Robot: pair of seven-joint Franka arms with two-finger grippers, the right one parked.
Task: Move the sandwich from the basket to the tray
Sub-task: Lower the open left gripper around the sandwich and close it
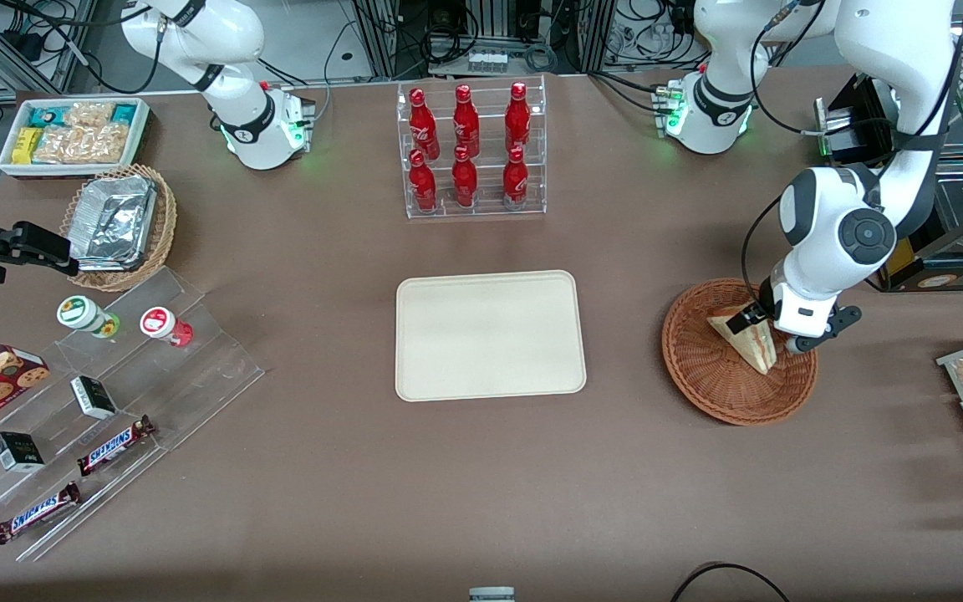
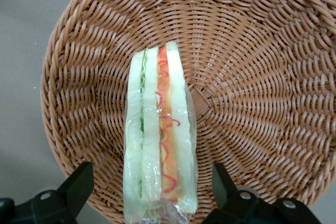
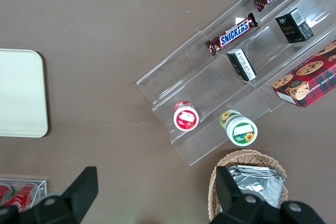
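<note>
Front view shows the left arm's gripper lowered over the round reddish-brown wicker basket, which sits at three o'clock from the flat cream rectangular tray. Its fingers are spread wide either side of the wrapped triangular sandwich, untouched in the basket. The grasp is judged under way; closing and lifting come next. Fingertips are visible in the wrist view.

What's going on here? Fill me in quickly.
The left arm's gripper is above the wicker basket, its open fingers on either side of the wrapped sandwich. The sandwich rests in the basket, not yet gripped or lifted. The cream tray sits beside the basket with nothing on it.
</note>
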